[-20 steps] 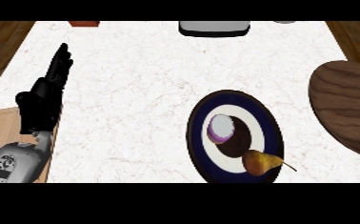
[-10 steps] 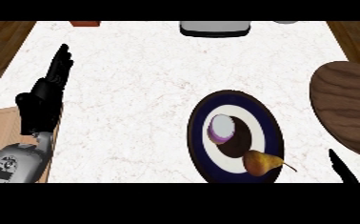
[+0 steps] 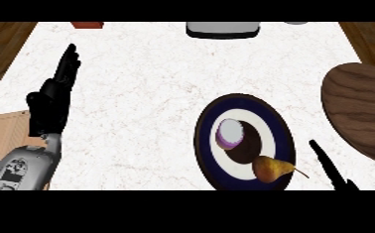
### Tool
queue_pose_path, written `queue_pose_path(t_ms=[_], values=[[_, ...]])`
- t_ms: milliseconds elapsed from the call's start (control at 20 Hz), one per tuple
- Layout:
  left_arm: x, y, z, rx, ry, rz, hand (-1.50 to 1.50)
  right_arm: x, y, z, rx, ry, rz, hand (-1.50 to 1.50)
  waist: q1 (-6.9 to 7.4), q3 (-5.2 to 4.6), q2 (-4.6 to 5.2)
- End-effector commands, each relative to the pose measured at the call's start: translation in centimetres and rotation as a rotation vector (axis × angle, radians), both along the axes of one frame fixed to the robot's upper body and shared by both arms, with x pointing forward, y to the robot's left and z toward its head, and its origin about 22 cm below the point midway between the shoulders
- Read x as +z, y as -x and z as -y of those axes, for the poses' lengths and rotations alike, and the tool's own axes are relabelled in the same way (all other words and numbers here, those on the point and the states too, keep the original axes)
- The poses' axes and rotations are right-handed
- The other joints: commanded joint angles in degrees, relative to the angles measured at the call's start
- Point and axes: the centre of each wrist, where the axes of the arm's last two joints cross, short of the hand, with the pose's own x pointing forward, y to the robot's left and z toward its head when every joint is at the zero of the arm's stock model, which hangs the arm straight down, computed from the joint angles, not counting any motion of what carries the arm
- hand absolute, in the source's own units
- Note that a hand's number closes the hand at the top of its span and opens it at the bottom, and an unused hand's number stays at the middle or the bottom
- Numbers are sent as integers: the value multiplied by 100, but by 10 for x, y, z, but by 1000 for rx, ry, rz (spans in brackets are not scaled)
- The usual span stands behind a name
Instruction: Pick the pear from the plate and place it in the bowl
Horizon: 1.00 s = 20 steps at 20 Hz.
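Currently pear [image 3: 270, 168] sits on plate [image 3: 208, 128]. Right hand [image 3: 327, 165] beside plate, fingers straight, holding nothing. Left hand [image 3: 53, 97] open, resting at left edge.

Brown pear [image 3: 271, 168] on side — plate's [image 3: 207, 128] near rim; wooden bowl [image 3: 351, 105] right.

Single head view – steeply down on the counter [image 3: 147, 103] – forearms from the lower edge

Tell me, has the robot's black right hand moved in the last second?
Yes. The right hand has come up from the view's lower edge, right of the dark blue and white plate, near the brown pear.
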Motion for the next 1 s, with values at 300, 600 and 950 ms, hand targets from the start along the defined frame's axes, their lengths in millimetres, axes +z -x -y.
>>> queue_pose_path(t_ms=[300, 600, 950], values=[[19, 14, -4, 0, -10, -4, 0, -29, -13, -17, 22, -20, 11, -150, -7, 2, -12], [2, 23, -4, -6, 6, 5, 0, -47, -33, -20, 101, 78, -11, 150, 22, 0, -9], [-3, -4, -10, -9, 4, 11, 0, -62, -34, -27, 69, 82, 84, 150, -26, 0, -2]])
